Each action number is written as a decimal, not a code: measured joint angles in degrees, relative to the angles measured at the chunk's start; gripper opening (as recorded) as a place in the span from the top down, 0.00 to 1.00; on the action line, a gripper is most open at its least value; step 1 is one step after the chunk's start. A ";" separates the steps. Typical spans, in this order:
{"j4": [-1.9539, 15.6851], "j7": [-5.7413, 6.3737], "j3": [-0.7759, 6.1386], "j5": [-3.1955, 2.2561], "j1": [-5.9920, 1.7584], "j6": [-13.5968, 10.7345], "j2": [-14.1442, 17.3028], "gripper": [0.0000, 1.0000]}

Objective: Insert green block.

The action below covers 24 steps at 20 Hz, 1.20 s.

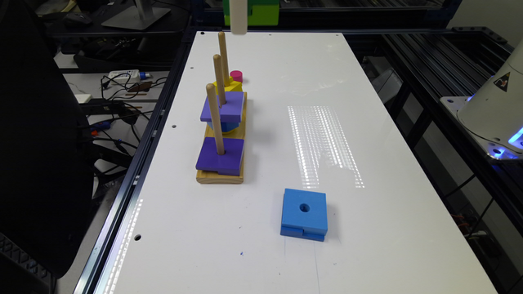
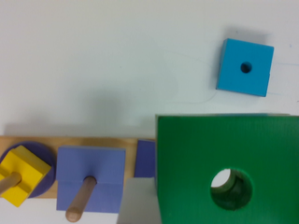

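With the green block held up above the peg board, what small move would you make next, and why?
Probably move the green block a little left, to get it centred over a peg. In the exterior view it hangs well above the three pegs, and in the wrist view its round hole sits over the white table, beside a purple block.

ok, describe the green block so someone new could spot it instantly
Start at the far end of the white table, above the wooden peg rack. The green block hangs there in the air, not on a peg. It is the one green piece, dark green over lime with a round centre hole; the purple blocks sit on pegs and the blue block lies on the table.
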 joint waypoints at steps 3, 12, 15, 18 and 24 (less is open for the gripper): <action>0.03 0.00 -0.02 -0.30 -0.05 1.28 1.11 1.00; 0.34 0.00 -0.07 -1.13 -0.23 4.42 4.07 1.00; 0.38 0.00 -0.11 -1.28 -0.26 5.29 4.80 1.00; 0.43 0.00 -0.12 -1.45 -0.31 5.98 5.42 1.00; 0.82 0.00 -0.13 -1.76 -0.42 6.70 6.43 1.00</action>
